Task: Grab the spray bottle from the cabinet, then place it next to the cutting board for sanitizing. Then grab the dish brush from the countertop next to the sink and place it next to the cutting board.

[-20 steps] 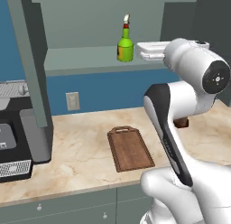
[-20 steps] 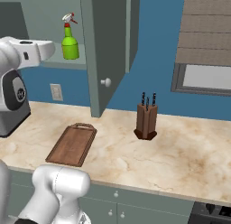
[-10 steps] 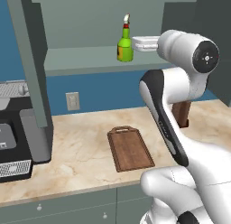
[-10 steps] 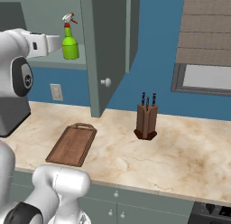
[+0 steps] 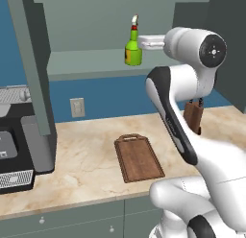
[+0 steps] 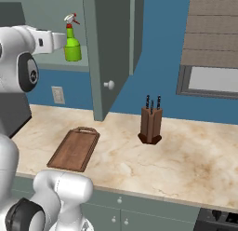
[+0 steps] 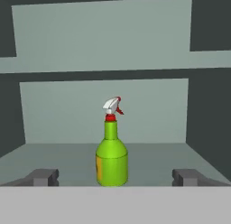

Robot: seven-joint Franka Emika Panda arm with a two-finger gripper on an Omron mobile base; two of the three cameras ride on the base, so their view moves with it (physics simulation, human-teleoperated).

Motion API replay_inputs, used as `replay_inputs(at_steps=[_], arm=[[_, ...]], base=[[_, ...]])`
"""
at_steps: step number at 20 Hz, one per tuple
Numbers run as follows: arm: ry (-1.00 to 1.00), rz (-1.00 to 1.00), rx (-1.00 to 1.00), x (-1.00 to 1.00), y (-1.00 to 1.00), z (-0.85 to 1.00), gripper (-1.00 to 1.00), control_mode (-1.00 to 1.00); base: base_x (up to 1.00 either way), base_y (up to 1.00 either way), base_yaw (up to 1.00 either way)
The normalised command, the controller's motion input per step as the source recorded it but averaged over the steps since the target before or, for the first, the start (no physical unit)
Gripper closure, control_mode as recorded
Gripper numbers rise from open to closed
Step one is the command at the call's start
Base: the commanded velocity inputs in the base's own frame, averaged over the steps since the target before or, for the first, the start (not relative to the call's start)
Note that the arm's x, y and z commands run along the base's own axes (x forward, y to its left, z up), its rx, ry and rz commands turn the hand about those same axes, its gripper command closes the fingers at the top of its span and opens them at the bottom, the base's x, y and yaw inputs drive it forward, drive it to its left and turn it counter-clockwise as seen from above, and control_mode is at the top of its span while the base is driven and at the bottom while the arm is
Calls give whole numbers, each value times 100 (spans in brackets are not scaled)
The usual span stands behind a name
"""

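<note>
The gripper (image 7: 115, 177) is held wide open and empty, levelled at the upright green spray bottle (image 7: 112, 157) on the grey-green cabinet shelf (image 7: 54, 155), so its body can be straddled.

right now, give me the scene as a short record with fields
bottle: spray bottle upright on the cabinet shelf, doors open
gripper: gripper open, level with the bottle, fingertips apart on either side, not touching it
board: cutting board flat on the countertop, handle loop toward the wall
other: knife block on the countertop right of the board
task stage: bottle not yet grabbed
</note>
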Motion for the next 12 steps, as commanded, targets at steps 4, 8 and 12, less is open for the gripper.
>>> replay_inputs(at_steps=[4, 8, 12], arm=[[0, 0, 0, 16, 0, -16, -100, -100], [0, 0, 0, 46, 0, -15, -100, -100], [0, 0, 0, 51, 0, -4, -100, -100]], base=[[0, 0, 0], [0, 0, 0], [0, 0, 0]])
